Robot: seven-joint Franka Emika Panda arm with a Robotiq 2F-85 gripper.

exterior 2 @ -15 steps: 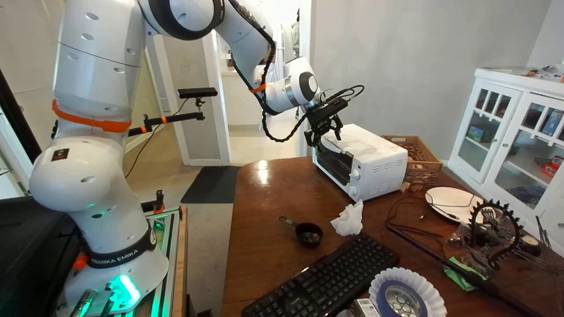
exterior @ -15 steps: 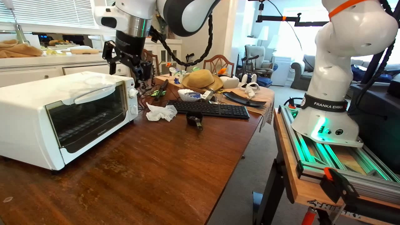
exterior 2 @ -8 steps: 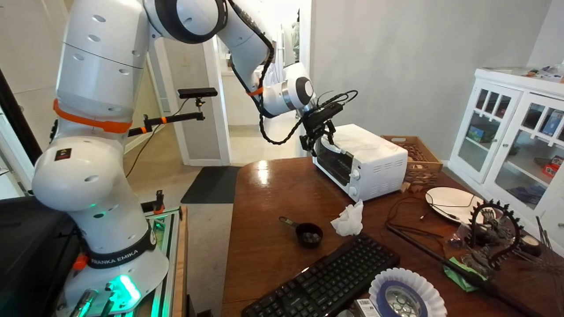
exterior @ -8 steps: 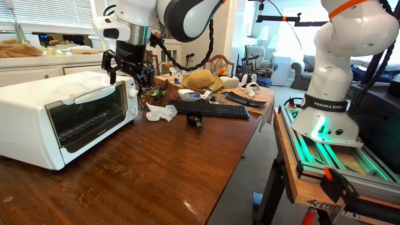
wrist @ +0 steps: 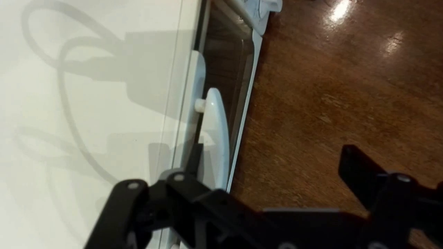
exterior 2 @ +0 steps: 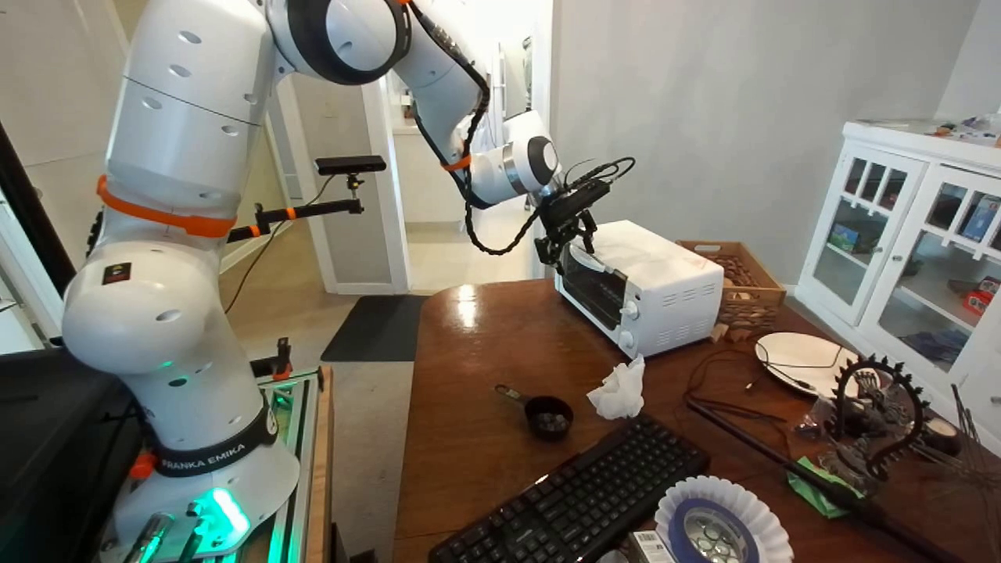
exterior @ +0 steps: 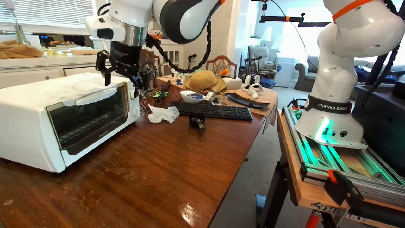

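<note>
- Surface (exterior: 152, 164): brown wood; carries the toaster oven (exterior 2: 653, 277) and extends in front of it and past its knob end.
- Toaster oven: white housing, dark glass door (exterior: 91, 118) at the front, knobs (exterior 2: 628, 339) at one end. This is the unit nearest to me. A grey shadow (wrist: 148, 72) lies on its top.
- Basket (exterior 2: 758, 297): woven, positioned behind the toaster oven.
- Keyboard (exterior: 215, 110): black, well apart from the toaster oven, off its knob end.
- Fingers (wrist: 361, 174): I have these spread apart at the upper front edge of the toaster oven, clamping nothing.
- Handle (wrist: 217, 138): pale, curved, mounted along the upper front of the toaster oven. In the wrist view it shows between my fingers, closer to the one on the housing side. I cannot tell whether there is contact.
- Crumpled white sheet (exterior 2: 618, 391): near the toaster oven's knob end.
- Measuring cup (exterior: 192, 121): black, farther from the toaster oven than the crumpled white sheet.
</note>
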